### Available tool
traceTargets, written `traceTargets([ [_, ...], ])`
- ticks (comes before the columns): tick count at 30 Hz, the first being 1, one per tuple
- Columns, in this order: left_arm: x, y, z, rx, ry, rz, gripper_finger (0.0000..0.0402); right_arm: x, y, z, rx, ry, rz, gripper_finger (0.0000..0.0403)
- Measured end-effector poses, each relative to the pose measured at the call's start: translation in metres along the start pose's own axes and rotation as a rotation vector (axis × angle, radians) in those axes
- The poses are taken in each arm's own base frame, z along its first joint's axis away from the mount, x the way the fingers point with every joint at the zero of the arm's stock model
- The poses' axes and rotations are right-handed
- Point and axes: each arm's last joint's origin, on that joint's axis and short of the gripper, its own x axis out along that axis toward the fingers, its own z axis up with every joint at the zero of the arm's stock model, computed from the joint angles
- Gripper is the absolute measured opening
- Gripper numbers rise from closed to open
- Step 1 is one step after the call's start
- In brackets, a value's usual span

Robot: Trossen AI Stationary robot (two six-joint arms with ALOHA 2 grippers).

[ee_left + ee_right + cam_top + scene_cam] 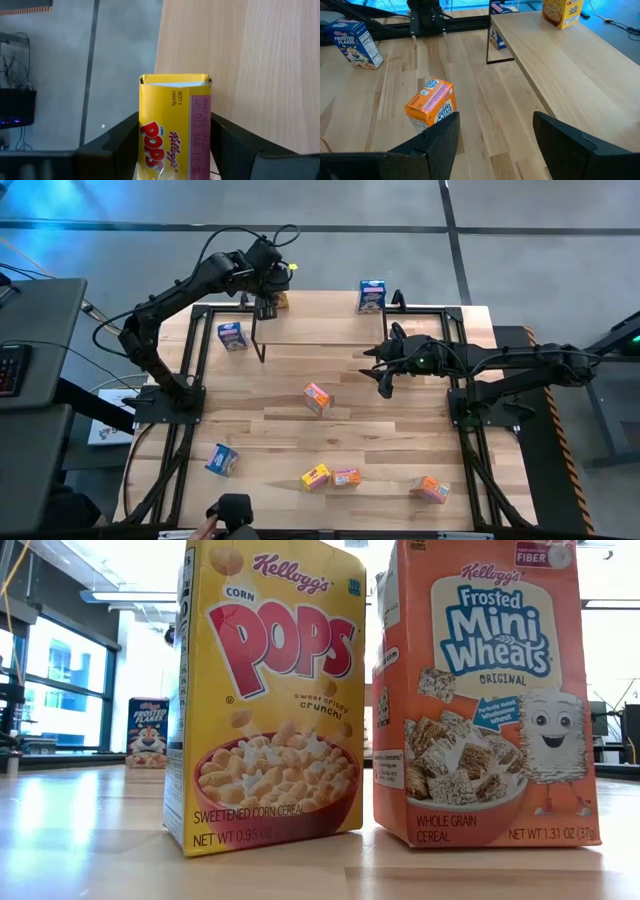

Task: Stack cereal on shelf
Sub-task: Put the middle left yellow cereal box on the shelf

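Note:
The shelf (340,330) is a light plank on black legs along the table's far side. A yellow Corn Pops cereal box (175,125) stands upright on its far left corner (282,300), also seen in the right wrist view (562,12). My left gripper (266,302) reaches down over that corner, shut on the box. My right gripper (383,385) hangs open above the table in front of the shelf's right half, with nothing between its fingers (445,140). An orange cereal box (430,102) stands on the table to its left. My left gripper pinches the yellow box between its two fingers, one on each of two opposite sides (144,131), below the box's top flap. The fingers come slanting down from the table's near left side. The box stays upright with its bottom on the shelf top.
A blue box (232,335) stands on the table at the shelf's left end, another (372,295) at the far edge. More boxes lie toward the near edge: blue (222,458), yellow (316,476), orange (346,477) and orange (430,488). A person's hand (212,527) shows at the near edge.

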Motion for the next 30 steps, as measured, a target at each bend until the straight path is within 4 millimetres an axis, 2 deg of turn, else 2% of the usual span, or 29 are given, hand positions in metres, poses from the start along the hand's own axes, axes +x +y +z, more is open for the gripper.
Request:
traceTargets([
  [10, -0.0002, 0.0001, 0.0000, 0.012, 0.001, 0.002, 0.0208, 0.0000, 0.0000, 0.0000, 0.000, 0.000, 0.000, 0.0245],
  [19, -0.0004, 0.0007, -0.0002, 0.013, 0.011, 0.018, 0.0234, 0.0000, 0.0000, 0.0000, 0.000, 0.000, 0.000, 0.0245],
  [30, -0.0009, 0.0041, 0.0013, 0.005, 0.021, 0.081, 0.0236, 0.0000, 0.0000, 0.0000, 0.000, 0.000, 0.000, 0.0245],
])
